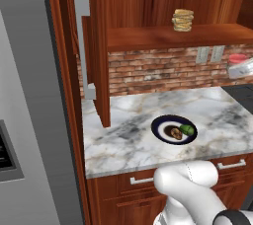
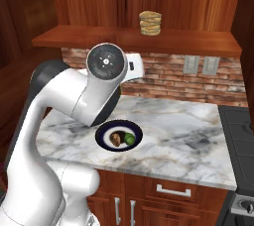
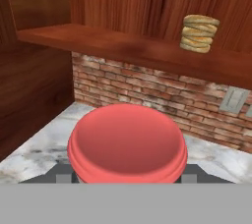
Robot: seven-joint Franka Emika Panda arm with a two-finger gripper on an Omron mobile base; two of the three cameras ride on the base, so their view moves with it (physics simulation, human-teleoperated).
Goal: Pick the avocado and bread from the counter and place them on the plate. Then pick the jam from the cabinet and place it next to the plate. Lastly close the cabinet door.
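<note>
Jam [image 3: 127,143] is being clamped in the pincer [image 3: 127,175], its pinkish-red body sitting right between the fingertips. Avocado [image 1: 187,130] and bread [image 1: 173,132] are lying on the plate [image 1: 159,124] on the worktop [image 1: 128,140].

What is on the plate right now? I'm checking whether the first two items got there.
On the plate lie the bread and the avocado, side by side. The plate's centre beneath them is only partly covered.
</note>
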